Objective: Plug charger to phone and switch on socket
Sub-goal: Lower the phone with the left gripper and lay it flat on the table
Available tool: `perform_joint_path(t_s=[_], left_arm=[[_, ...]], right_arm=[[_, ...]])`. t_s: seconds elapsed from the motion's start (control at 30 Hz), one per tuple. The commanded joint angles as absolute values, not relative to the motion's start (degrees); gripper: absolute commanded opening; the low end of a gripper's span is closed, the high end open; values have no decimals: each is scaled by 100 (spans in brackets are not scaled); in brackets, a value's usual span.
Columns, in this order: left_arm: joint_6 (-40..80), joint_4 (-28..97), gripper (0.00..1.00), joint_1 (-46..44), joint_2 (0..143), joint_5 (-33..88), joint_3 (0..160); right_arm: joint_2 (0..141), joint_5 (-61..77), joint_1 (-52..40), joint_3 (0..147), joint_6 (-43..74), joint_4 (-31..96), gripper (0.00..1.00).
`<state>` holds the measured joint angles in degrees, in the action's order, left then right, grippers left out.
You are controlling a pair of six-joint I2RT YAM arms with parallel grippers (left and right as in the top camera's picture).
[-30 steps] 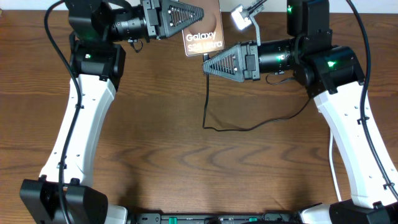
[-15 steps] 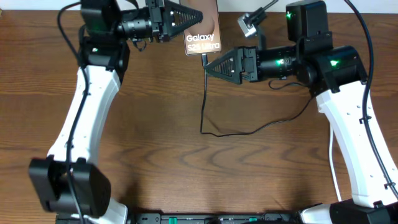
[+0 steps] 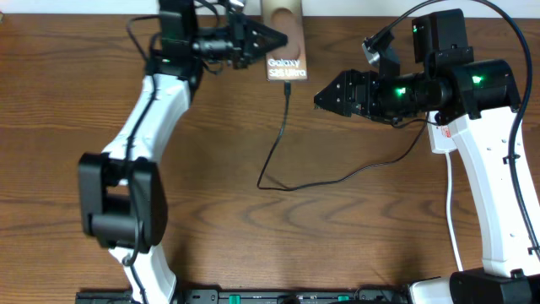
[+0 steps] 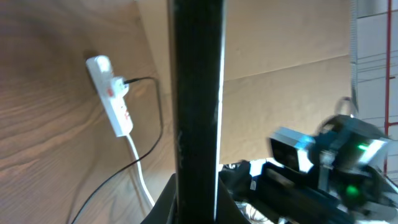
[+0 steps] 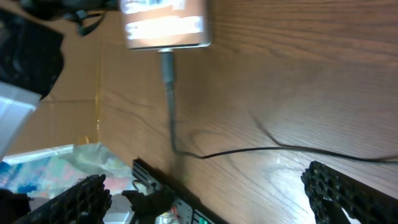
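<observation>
Since the earlier frame my left gripper (image 3: 268, 38) has swung right and taken the phone (image 3: 285, 61) with it. Its fingers are narrowed on the phone, which stands edge-on between them in the wrist view. The charger (image 3: 272, 152) tip now sits at the phone's near edge and looks seated, with the cable trailing away from both sets of fingers. My right gripper (image 3: 321, 98) has backed off to the right. Its fingers (image 5: 339, 190) stand wide and empty, the plug well ahead of them. I judge the plugging done. That leaves the socket (image 4: 113, 93), lying beyond my left fingertips; I cannot tell its switch state.
</observation>
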<state>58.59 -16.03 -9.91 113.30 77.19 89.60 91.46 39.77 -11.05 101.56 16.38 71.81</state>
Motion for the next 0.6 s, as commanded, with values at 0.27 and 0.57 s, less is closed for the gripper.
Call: perform_joint_path(t_s=[0.27,0.57], left_arm=[[5507,-1415,7,-1256,12011,7102,9021],[5183,-1417,7,-1026,12418,7043,9021]], right_arm=[[9107,3395,-1085,10230,1450,7524,99],[9107,3398,-1094,10230,1426,7572,99]])
